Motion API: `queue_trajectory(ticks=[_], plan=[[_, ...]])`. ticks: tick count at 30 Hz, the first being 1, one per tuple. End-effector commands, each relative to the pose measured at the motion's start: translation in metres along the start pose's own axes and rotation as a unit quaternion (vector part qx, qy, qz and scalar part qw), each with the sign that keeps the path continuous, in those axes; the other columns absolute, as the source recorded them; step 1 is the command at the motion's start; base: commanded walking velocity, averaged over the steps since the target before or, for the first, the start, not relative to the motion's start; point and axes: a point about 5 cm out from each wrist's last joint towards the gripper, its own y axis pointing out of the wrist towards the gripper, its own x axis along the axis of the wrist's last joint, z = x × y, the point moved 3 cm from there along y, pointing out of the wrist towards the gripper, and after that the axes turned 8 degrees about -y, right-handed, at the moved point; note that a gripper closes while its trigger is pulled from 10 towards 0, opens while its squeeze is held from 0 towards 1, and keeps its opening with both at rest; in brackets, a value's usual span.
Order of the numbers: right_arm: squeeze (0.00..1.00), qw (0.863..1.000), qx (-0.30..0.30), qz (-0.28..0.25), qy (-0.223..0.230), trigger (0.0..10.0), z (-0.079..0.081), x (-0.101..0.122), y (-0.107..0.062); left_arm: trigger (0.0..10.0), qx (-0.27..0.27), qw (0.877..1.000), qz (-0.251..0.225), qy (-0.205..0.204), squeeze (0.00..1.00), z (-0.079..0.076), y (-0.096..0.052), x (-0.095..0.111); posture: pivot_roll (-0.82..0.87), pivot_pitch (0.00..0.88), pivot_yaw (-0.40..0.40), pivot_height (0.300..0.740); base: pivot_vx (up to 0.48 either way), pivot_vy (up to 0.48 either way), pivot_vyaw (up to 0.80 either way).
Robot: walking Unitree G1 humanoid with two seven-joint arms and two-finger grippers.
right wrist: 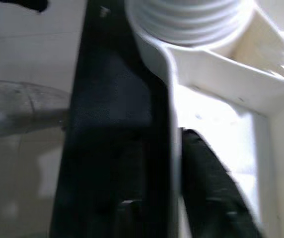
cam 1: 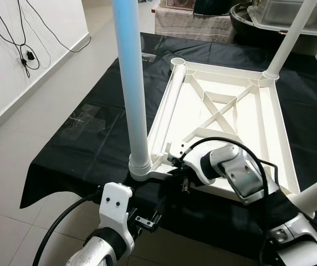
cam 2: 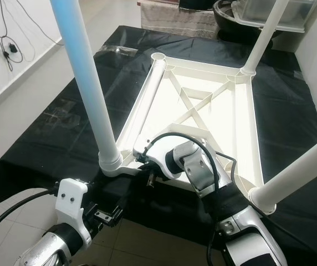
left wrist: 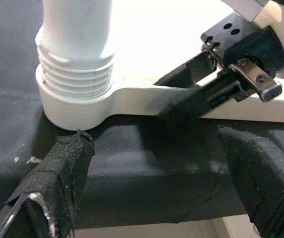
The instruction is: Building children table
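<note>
Right tool [cam 1: 176,166] clenches the upturned white table frame's [cam 1: 269,119] rim beside the blue-tinted leg [cam 1: 131,83]; left tool [left wrist: 157,168] hovers released just below it.

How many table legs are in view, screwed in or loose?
4. One upright at the near-left corner, one at the far-right corner, one at the near-right corner, and one lying loose inside the upturned tabletop along its left edge.

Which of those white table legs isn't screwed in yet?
The leg lying flat inside the upturned tabletop's left rim; the other three stand upright in corner sockets.
</note>
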Motion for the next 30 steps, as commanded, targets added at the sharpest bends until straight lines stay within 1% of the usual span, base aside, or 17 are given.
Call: queue_trajectory(ticks=[1,2,3,5,6,10,11,12,14,16,17,21,23,24,25,26,30], plan=[[1.00,1.000,0.021,-0.007,-0.013,10.0,0.005,0.005,0.002,10.0,0.003,1.000,0.010,0.000,0.00,0.002,0.000,-0.005,0.17,0.170,-0.037,0.740,0.000,0.000,0.00],[1.00,1.000,0.021,-0.007,-0.013,10.0,0.005,0.005,0.002,10.0,0.003,1.000,0.010,0.000,0.00,0.002,0.000,-0.005,0.17,0.170,-0.037,0.740,0.000,0.000,0.00],[0.51,1.000,0.010,-0.001,-0.013,10.0,-0.001,0.002,-0.004,10.0,0.004,1.000,0.010,0.001,0.00,0.003,0.000,-0.005,0.17,0.168,-0.034,0.740,0.000,0.000,0.00],[0.51,1.000,0.010,-0.001,-0.013,10.0,-0.001,0.002,-0.004,10.0,0.004,1.000,0.010,0.001,0.00,0.003,0.000,-0.005,0.17,0.168,-0.034,0.740,0.000,0.000,0.00],[0.00,1.000,0.008,0.002,-0.013,10.0,-0.003,0.001,-0.007,10.0,0.004,1.000,0.010,0.001,0.00,0.004,0.000,-0.005,0.17,0.166,-0.033,0.740,0.000,0.000,0.00],[0.00,1.000,0.009,0.012,-0.027,10.0,-0.008,-0.003,-0.025,10.0,0.005,1.000,0.011,0.002,0.00,0.006,0.002,-0.006,0.17,0.157,-0.029,0.740,0.000,0.000,0.00],[0.00,1.000,0.009,0.012,-0.027,10.0,-0.008,-0.003,-0.025,10.0,0.005,1.000,0.011,0.002,0.00,0.006,0.002,-0.006,0.17,0.157,-0.029,0.740,0.000,0.000,0.00],[0.00,0.999,0.009,0.015,-0.031,10.0,-0.010,-0.005,-0.032,10.0,0.005,1.000,0.012,0.003,0.00,0.007,0.003,-0.007,0.17,0.153,-0.027,0.740,0.000,0.000,0.00],[0.00,0.999,0.009,0.015,-0.031,10.0,-0.010,-0.005,-0.032,10.0,0.005,1.000,0.012,0.003,0.00,0.007,0.003,-0.007,0.17,0.153,-0.027,0.740,0.000,0.000,0.00],[0.00,0.999,0.002,0.027,-0.044,10.0,-0.018,-0.014,-0.055,10.0,0.006,1.000,0.012,0.005,0.00,0.010,0.004,-0.007,0.17,0.142,-0.025,0.740,0.000,0.000,0.00],[0.00,0.999,0.002,0.027,-0.044,10.0,-0.018,-0.014,-0.055,10.0,0.006,1.000,0.012,0.005,0.00,0.010,0.004,-0.007,0.17,0.142,-0.025,0.740,0.000,0.000,0.00],[0.00,0.997,-0.007,0.050,-0.055,10.0,-0.027,-0.034,-0.090,10.0,0.005,1.000,0.013,0.013,0.00,0.013,0.007,-0.009,0.16,0.128,-0.020,0.740,0.000,0.000,0.00],[0.00,0.997,-0.007,0.050,-0.055,10.0,-0.027,-0.034,-0.090,10.0,0.005,1.000,0.013,0.013,0.00,0.013,0.007,-0.009,0.16,0.128,-0.020,0.740,0.000,0.000,0.00],[0.00,0.997,-0.015,0.051,-0.047,10.0,-0.028,-0.039,-0.096,10.0,0.005,1.000,0.014,0.015,0.00,0.014,0.008,-0.009,0.16,0.118,-0.017,0.740,0.000,0.000,0.00],[0.00,0.997,-0.015,0.051,-0.047,10.0,-0.028,-0.039,-0.096,10.0,0.005,1.000,0.014,0.015,0.00,0.014,0.008,-0.009,0.16,0.118,-0.017,0.740,0.000,0.000,0.00],[0.00,0.998,-0.030,0.044,-0.029,10.0,-0.031,-0.044,-0.103,10.0,0.005,1.000,0.014,0.016,0.00,0.016,0.009,-0.010,0.17,0.107,-0.017,0.740,0.000,0.000,0.00],[0.00,0.998,-0.061,0.020,-0.003,10.0,-0.033,-0.049,-0.109,10.0,0.008,1.000,0.015,0.017,0.00,0.020,0.011,-0.012,0.17,0.100,-0.015,0.740,0.000,0.000,0.00]])
